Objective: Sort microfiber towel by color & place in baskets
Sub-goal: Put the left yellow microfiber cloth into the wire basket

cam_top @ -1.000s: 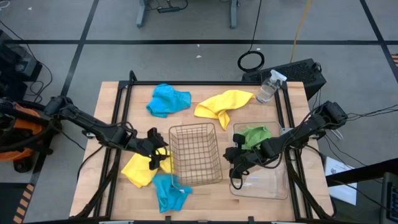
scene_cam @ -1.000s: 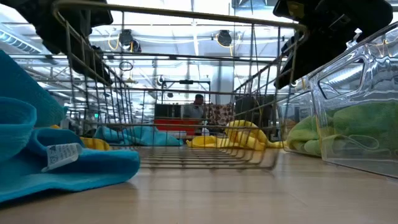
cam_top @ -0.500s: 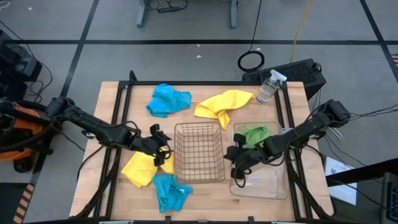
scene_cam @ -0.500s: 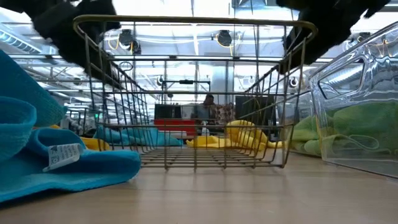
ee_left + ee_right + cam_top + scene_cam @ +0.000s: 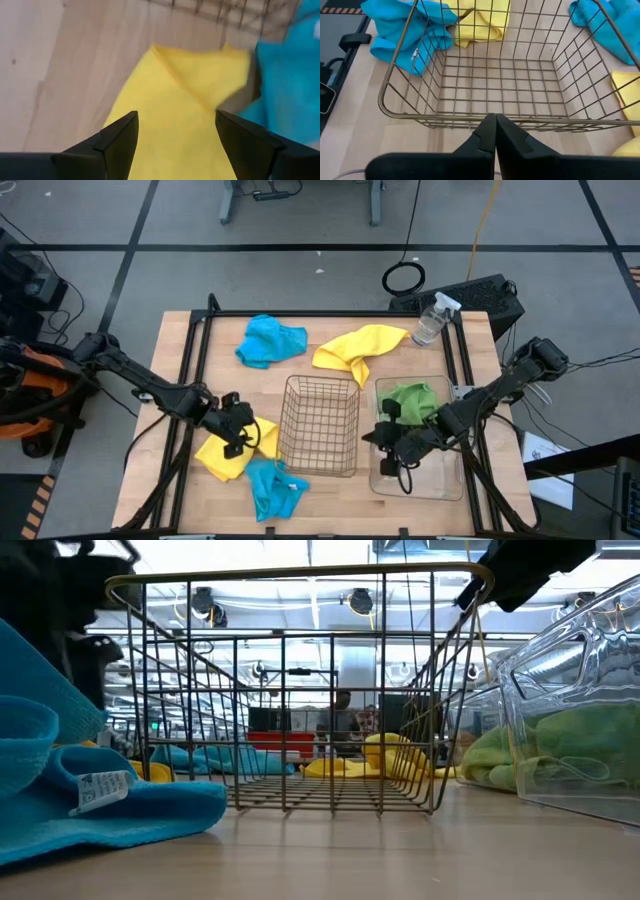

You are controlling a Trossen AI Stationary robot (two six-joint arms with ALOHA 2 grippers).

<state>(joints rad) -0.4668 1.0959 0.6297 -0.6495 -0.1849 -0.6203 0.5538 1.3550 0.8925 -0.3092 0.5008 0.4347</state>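
The wire-mesh basket (image 5: 320, 430) stands on the table's middle. To its right a clear tub (image 5: 432, 478) holds a green towel (image 5: 410, 398). A yellow towel (image 5: 222, 455) and a blue towel (image 5: 270, 490) lie left of the basket near the front. Another blue towel (image 5: 270, 340) and another yellow towel (image 5: 360, 348) lie at the far side. My left gripper (image 5: 176, 117) hangs open just over the near yellow towel (image 5: 170, 100). My right gripper (image 5: 495, 119) is shut, its tips at the basket's right rim (image 5: 445, 120). My right gripper comes slanting down from the table's right, its shut fingertips (image 5: 488, 125) at the basket's right long rim (image 5: 530, 123). I cannot tell whether they touch the wire. The basket stands flat on the table.
A clear spray bottle (image 5: 430, 320) stands at the far right corner. Black frame bars (image 5: 190, 380) run along the table's left and right sides. Cables (image 5: 400, 470) hang from the right arm over the tub. A person (image 5: 343, 720) shows far behind the table.
My left gripper has drawn away from the basket's left rim toward the table's left side and tipped down over the yellow towel. My right gripper has risen a little beside the right rim. The basket has turned about on the table, its far end swinging toward the right.
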